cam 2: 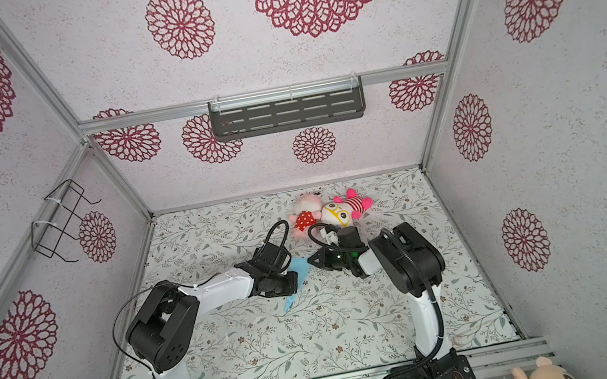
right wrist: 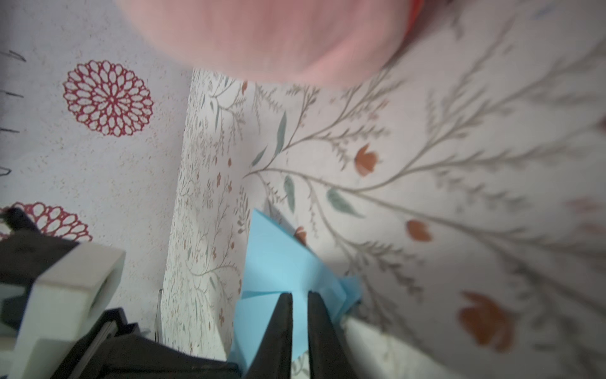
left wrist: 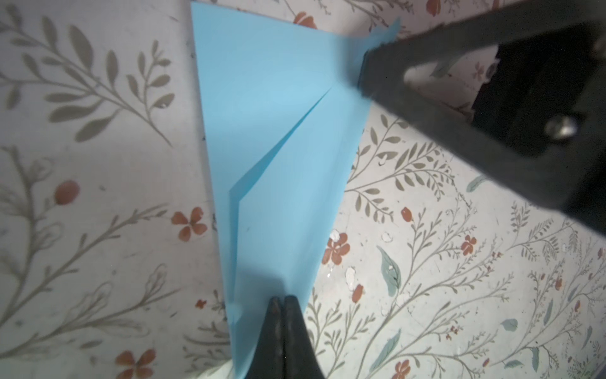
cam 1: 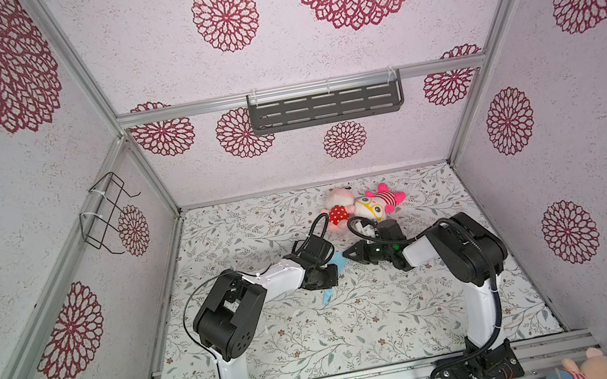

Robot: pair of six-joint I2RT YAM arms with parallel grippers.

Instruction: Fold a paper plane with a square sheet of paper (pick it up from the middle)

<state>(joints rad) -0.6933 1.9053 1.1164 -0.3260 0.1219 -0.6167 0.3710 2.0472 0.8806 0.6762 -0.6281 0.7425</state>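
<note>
Light-blue paper (left wrist: 278, 131), already narrowed to a pointed dart shape, is seen lying in the middle of the table (cam 1: 320, 343) between the two arms.

The left gripper (left wrist: 282, 303) is closed, with its fingertips together and set down on the narrow end. Whether a layer is pinched there cannot be told. The right gripper (right wrist: 300, 295) is closing on the wide end. Blue shows in the thin gap between its jaws, and a crumpled corner sits just beside them.

A late fold is judged to be in hand, either a wing or the centre crease. For the next move, the edge, once held, would have to be carried over squarely while the narrow end is pinned. It should be pulled gently, since thin paper tears.

One long edge is seen straight against the table, and a flap's edge runs diagonally across the top layer. Room is tight toward the plush toys (cam 1: 359, 206), near behind the right gripper. Open table is available toward the front, and the walls are well apart.
</note>
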